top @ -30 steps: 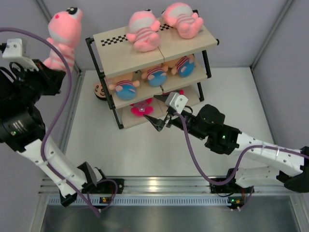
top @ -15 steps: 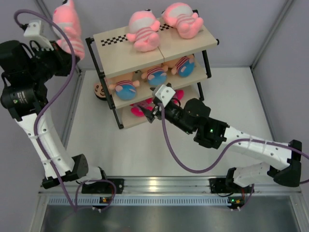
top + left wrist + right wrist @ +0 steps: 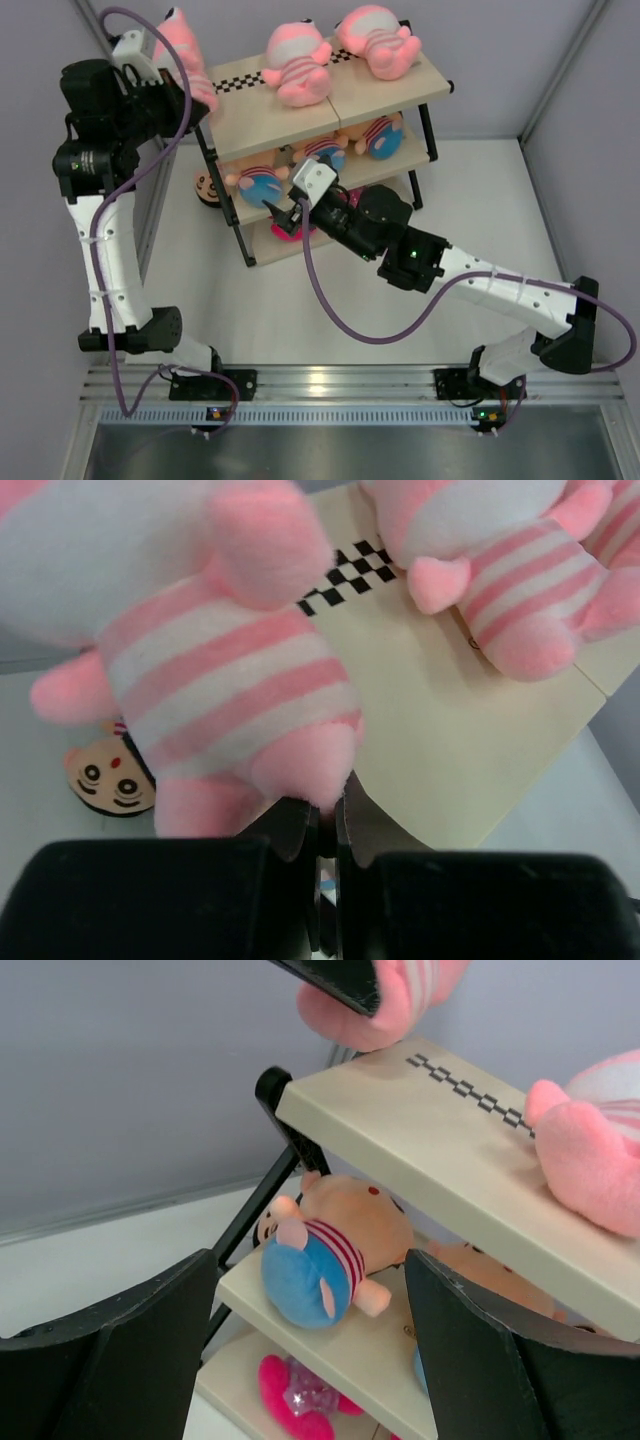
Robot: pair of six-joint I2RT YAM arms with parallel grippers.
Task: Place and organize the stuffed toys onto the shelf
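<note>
— Looking at the shelf, where is the pink toy hanging?
— It is hovering over the top board's left corner. The left gripper is pinching it from beneath, jaws pressing almost together on the plush.
— And the right gripper?
— It is gaping wide, holding nothing, and facing the middle tier, where a boy doll is lying just ahead, framed between its fingers.

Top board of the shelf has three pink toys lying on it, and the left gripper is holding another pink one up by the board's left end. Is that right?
Not quite. Only two pink toys lie on the top board, as the top external view shows. The left gripper does hold a third pink toy up by the board's left end.
</note>
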